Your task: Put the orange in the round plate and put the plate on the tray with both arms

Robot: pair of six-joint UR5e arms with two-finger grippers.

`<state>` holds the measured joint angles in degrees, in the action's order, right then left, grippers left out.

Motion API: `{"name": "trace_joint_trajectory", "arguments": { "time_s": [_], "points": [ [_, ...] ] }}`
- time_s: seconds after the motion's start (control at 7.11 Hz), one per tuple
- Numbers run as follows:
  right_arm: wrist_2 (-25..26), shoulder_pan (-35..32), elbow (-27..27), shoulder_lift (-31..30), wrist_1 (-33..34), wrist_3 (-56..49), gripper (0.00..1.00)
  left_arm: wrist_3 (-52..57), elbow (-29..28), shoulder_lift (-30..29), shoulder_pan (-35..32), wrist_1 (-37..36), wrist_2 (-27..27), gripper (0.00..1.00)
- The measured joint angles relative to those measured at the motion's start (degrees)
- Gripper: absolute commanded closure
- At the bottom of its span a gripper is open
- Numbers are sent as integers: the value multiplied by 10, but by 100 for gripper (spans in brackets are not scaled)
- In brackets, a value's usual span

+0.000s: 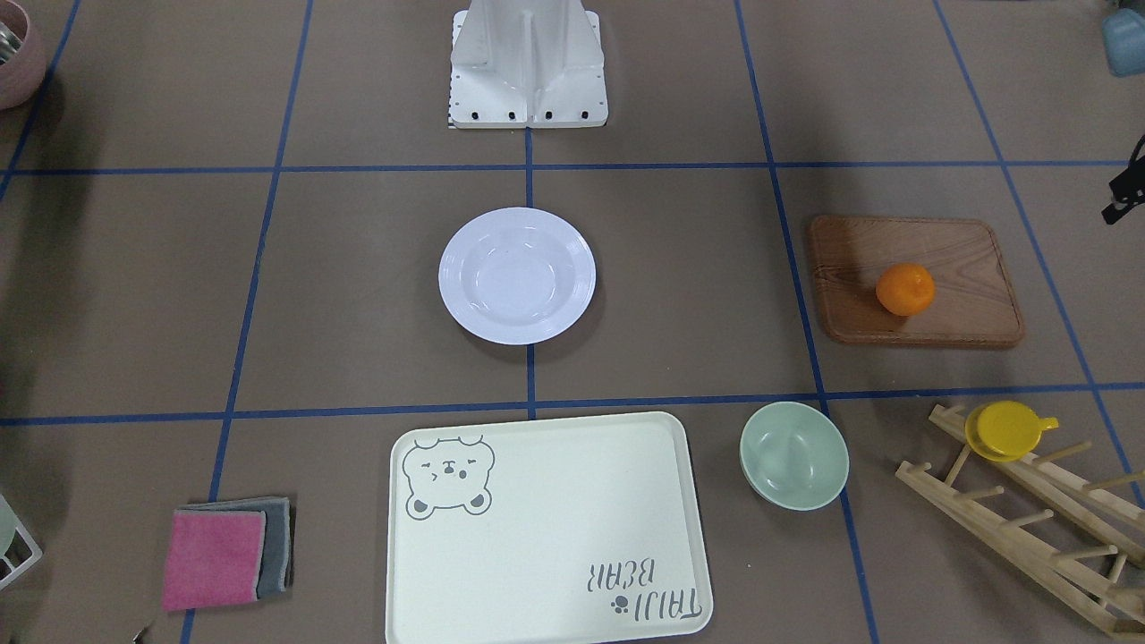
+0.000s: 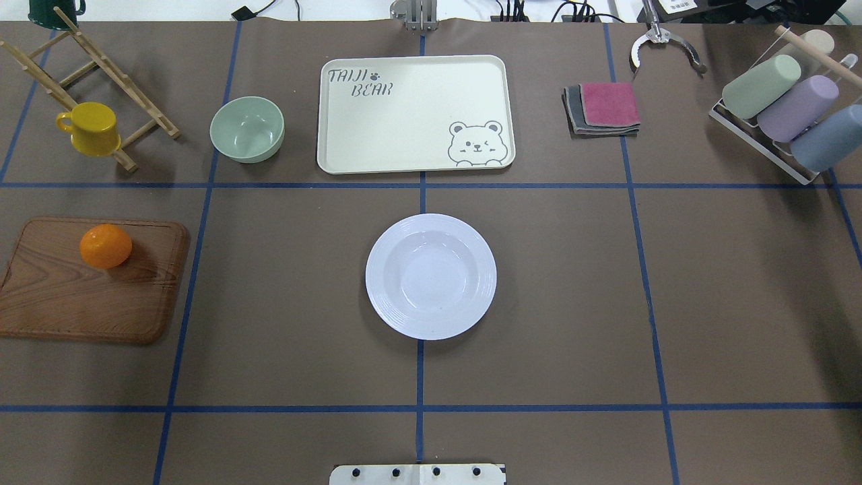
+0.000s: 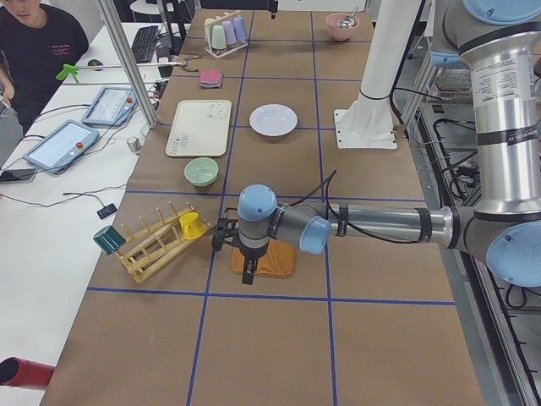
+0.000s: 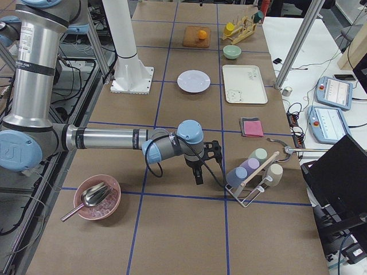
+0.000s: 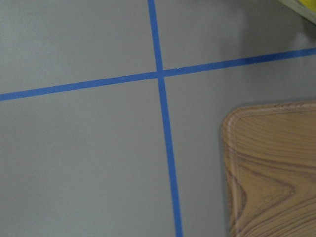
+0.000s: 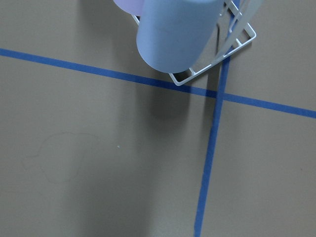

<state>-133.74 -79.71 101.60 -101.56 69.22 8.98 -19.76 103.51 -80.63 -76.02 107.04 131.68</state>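
Orange (image 2: 106, 245) rests on wooden board (image 2: 67, 296), left end of bench (image 2: 572, 303). Round plate (image 2: 431, 276) empty, bench centre, apart from tray (image 2: 404, 135). Left pincer (image 3: 248, 269) hangs by the board's edge; right pincer (image 4: 198, 175) near cup rack (image 4: 252, 166). Spread or pressed together: spread, both of them.

We are looking steeply down on the table (image 1: 358, 295) from across it and again from behind the robot (image 1: 528, 63), both views sharing the round plate (image 1: 517, 275) and the tray (image 1: 546, 537). Two end cameras are looking along it; both wrist cameras are pointing down, close.
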Motion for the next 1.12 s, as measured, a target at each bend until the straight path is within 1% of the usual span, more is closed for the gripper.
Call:
{"name": "trace_joint_trajectory", "arguments": {
  "time_s": [0.28, 0.42, 0.7, 1.12],
  "points": [
    [-32, 27, 19, 2, 1, 3, 0, -151, 29, -51, 102, 0, -25, 0],
    [-36, 48, 31, 10, 1, 25, 0, -183, 31, -68, 132, -2, -39, 0],
    [-37, 101, 43, 51, 1, 112, 0, -202, 9, -96, 154, -1, -47, 0],
    [-29, 174, 48, 124, 1, 237, 0, -219, -54, -152, 171, 3, -48, 0]
  ]
}}
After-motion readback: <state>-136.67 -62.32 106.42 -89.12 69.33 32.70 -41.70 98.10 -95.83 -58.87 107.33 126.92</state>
